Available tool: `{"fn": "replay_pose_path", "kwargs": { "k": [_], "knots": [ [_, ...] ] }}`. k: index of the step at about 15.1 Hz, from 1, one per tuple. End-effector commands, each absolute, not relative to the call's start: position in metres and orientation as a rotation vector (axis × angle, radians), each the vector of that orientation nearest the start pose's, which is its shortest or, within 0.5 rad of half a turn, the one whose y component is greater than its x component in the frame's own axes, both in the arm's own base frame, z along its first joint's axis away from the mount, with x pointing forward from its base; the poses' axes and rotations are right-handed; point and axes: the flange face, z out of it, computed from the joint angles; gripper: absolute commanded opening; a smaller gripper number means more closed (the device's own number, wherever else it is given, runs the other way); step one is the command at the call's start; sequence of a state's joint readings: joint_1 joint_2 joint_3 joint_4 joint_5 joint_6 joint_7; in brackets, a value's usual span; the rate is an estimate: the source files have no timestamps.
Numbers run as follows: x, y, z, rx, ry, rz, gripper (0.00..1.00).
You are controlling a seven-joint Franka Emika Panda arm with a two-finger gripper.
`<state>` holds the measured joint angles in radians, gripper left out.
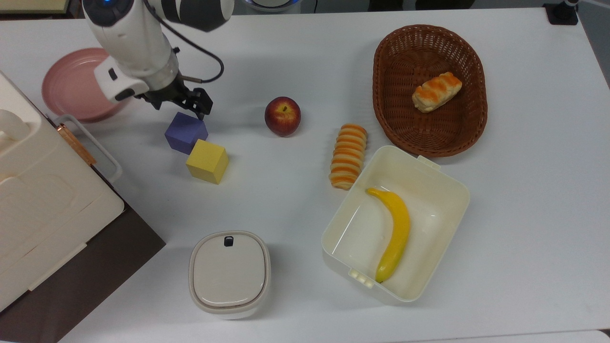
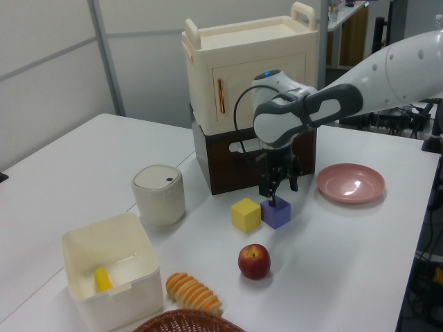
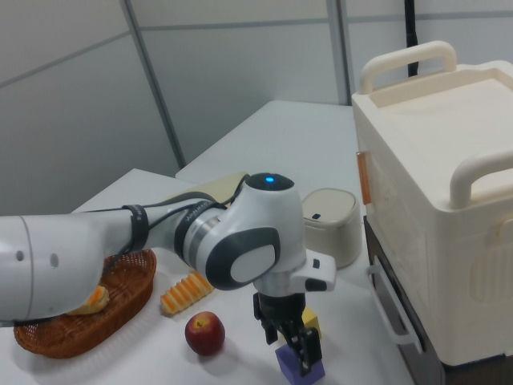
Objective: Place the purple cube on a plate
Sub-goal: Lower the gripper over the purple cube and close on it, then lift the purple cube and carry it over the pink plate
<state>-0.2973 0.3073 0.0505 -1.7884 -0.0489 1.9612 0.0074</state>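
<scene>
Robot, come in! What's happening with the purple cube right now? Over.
Gripper open, just above the purple cube. Cube on the table, not gripped. Yellow cube touching its corner. Pink plate empty.

no readable text, no labels, no brand marks, no numbers, no signs on any object or surface

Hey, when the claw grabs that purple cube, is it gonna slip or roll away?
The purple cube probably won't roll: it sits flat on the table. Its matte, plain faces likely give the claw decent grip. It touches the yellow cube, so a nudge might shift that one.
</scene>
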Motion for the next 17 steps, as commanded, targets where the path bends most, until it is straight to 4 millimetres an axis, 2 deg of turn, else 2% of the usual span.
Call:
{"fn": "replay_pose_path", "kwargs": {
  "k": [1, 7, 8, 9, 10, 12, 14, 17],
  "knots": [
    [0.604, -0.152, 0.358, -3.135, 0.348, 0.205, 1.00],
    [0.610, -0.153, 0.334, -3.133, 0.342, 0.204, 1.00],
    [0.611, -0.152, 0.332, -3.135, 0.336, 0.207, 0.79],
    [0.610, -0.156, 0.333, -3.137, 0.334, 0.203, 0.65],
    [0.610, -0.156, 0.333, -3.143, 0.325, 0.209, 0.53],
    [0.608, -0.159, 0.334, -3.176, 0.296, 0.222, 0.40],
    [0.604, -0.170, 0.341, -3.209, 0.281, 0.232, 0.38],
    [0.586, -0.209, 0.362, -3.209, 0.217, 0.249, 0.39]
  ]
}}
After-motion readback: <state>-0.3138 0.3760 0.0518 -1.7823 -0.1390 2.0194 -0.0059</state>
